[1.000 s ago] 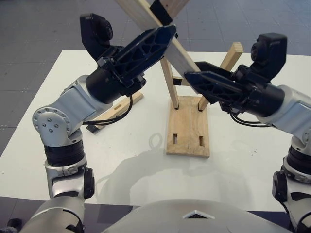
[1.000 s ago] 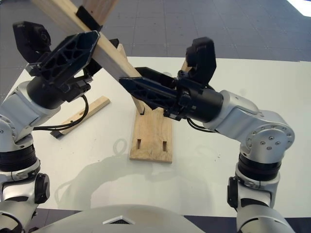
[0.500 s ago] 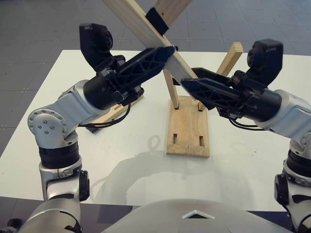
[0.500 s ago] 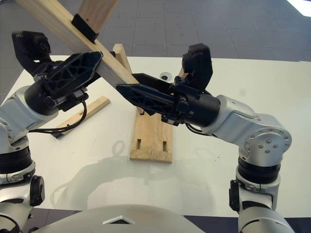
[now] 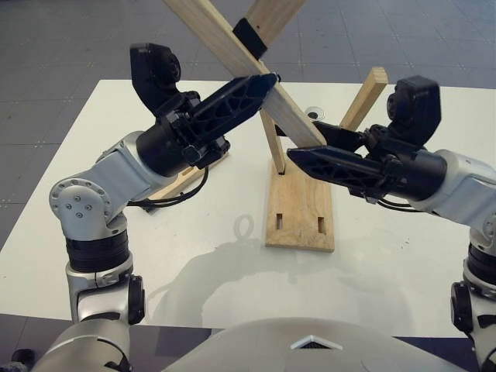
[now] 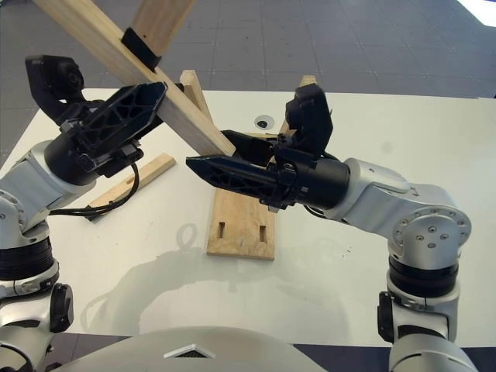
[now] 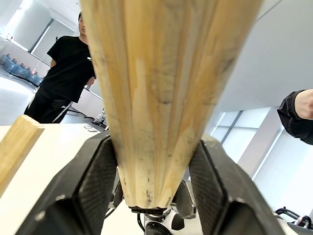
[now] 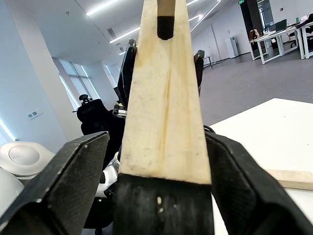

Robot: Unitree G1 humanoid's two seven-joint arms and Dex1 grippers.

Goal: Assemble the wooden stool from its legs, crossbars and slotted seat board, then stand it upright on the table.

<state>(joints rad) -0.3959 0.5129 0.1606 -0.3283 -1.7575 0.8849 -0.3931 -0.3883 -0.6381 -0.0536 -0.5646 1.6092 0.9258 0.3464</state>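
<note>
Now our right gripper [image 5: 304,140] has come lower, jaws open around the bottom end of the leg [image 5: 225,40]. Our left gripper [image 5: 263,84] holds this leg clamped, so we judge we can steer it to the board [image 5: 301,211].

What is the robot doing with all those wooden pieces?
It is putting a stool together. The left gripper clamps a crossed leg frame up in the air, and the right gripper is open around that frame's lower end. On the table, the slotted seat board lies flat with two legs standing at its far end.
</note>
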